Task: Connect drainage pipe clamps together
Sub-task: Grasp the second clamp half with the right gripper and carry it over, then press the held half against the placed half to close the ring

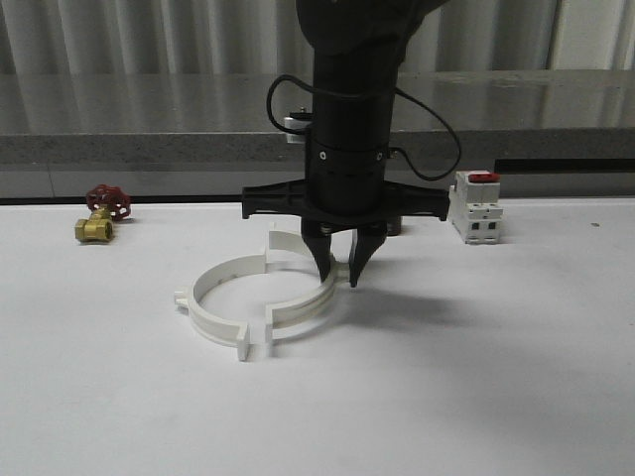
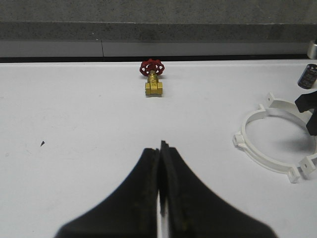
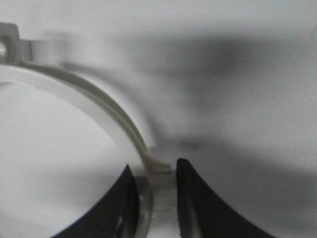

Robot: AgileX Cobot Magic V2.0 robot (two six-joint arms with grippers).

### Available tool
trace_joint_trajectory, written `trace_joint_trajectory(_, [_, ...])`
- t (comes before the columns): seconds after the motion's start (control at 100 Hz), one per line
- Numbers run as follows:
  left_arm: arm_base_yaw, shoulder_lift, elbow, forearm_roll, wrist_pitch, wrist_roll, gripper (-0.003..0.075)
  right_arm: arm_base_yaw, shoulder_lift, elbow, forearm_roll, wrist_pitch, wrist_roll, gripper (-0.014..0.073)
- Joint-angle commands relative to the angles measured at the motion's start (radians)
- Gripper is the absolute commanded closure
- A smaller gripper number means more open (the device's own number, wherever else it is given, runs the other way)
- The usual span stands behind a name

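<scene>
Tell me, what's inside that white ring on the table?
Mostly bare white table. The ring is two clamp halves lying flat. One finger of the right gripper reaches down inside the ring, the other outside, straddling the right half's wall. The arm hides the ring's far right part.

A white table (image 1: 516,377) carries all the things. On its far left side lies a small brass valve (image 1: 94,229) with a red handwheel (image 1: 108,201); the handwheel is on the side farther from the camera. On the far right side stands a white boxy switch (image 1: 475,211) with a red top, upright. Behind the table runs a grey counter (image 1: 149,109) with a shiny surface, and above it hangs a pale curtain (image 1: 139,35) with vertical folds.
</scene>
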Motion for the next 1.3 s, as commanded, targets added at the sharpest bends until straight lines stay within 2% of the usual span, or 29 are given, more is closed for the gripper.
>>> trace_joint_trajectory(0.0, [0.002, 0.005, -0.027, -0.019, -0.077, 0.0, 0.0741, 0.001, -0.048, -0.033, -0.007, -0.023, 0.005, 0.0596])
trace_joint_trajectory(0.67, [0.002, 0.005, -0.027, -0.019, -0.077, 0.0, 0.0741, 0.001, 0.003, -0.033, 0.077, -0.053, 0.006, 0.0587])
trace_joint_trajectory(0.77, [0.002, 0.005, -0.027, -0.019, -0.077, 0.0, 0.0741, 0.001, 0.003, -0.033, 0.084, -0.053, 0.006, 0.0532])
trace_joint_trajectory(1.1, [0.002, 0.005, -0.027, -0.019, -0.077, 0.0, 0.0741, 0.001, 0.003, -0.033, 0.089, -0.055, 0.005, 0.0242])
trace_joint_trajectory(1.2, [0.002, 0.005, -0.027, -0.019, -0.077, 0.0, 0.0741, 0.001, 0.002, -0.033, 0.089, -0.058, -0.005, 0.0186])
trace_joint_trajectory(1.29, [0.002, 0.005, -0.027, -0.019, -0.077, 0.0, 0.0741, 0.001, -0.007, -0.033, 0.087, -0.058, -0.006, 0.0174])
